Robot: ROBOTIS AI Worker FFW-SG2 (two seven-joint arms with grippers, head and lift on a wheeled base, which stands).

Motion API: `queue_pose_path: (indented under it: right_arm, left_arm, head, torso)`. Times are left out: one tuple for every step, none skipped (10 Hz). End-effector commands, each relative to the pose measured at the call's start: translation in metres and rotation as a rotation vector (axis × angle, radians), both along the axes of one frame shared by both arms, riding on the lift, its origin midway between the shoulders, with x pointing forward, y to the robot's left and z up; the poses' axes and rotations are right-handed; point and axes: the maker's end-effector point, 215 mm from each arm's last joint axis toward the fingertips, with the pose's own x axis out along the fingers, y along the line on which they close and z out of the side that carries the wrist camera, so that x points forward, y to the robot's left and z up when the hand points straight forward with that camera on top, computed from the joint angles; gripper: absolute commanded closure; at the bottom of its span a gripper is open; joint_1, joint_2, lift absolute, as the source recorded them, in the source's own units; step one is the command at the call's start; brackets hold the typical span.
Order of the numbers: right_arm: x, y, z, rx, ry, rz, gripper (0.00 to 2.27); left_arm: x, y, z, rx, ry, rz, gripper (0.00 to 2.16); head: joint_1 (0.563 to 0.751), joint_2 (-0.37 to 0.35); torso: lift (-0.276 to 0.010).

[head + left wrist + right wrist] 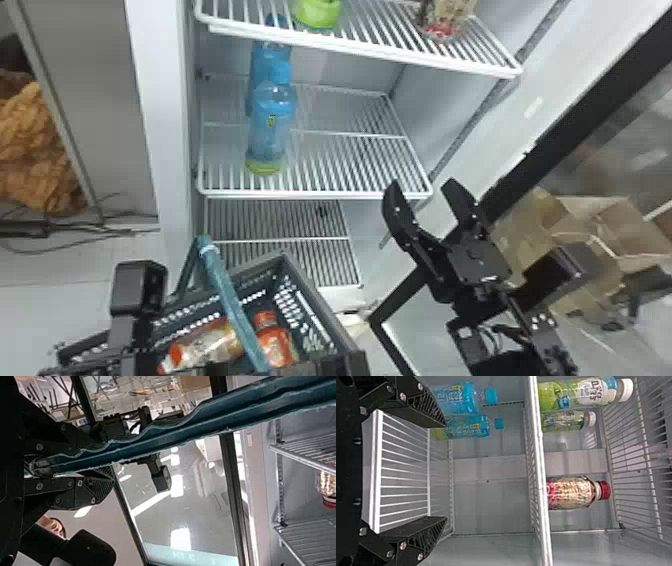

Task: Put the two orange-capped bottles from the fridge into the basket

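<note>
The basket stands low in front of the fridge. Inside lie two orange-capped bottles, one at the left and another beside it. My left gripper is at the basket's left side; in the left wrist view my left gripper is shut on the teal basket handle. My right gripper stands open before the right end of the fridge's middle shelf. In the right wrist view nothing is between the fingers of my right gripper, which face the shelf.
Blue bottles stand one behind the other at the left of the middle shelf. The shelf above holds green bottles and a red-capped bottle. The open fridge door and cardboard boxes are at the right.
</note>
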Motion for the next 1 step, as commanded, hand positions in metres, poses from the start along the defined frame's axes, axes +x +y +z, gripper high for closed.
queue_pose_path:
  right_arm:
    - [0.0000, 0.0008, -0.0001, 0.000, -0.001, 0.001, 0.25]
  left_arm:
    - [-0.0005, -0.0005, 0.0009, -0.001, -0.002, -0.004, 1.17]
  head:
    - [0.695, -0.350]
  torso:
    - [-0.235]
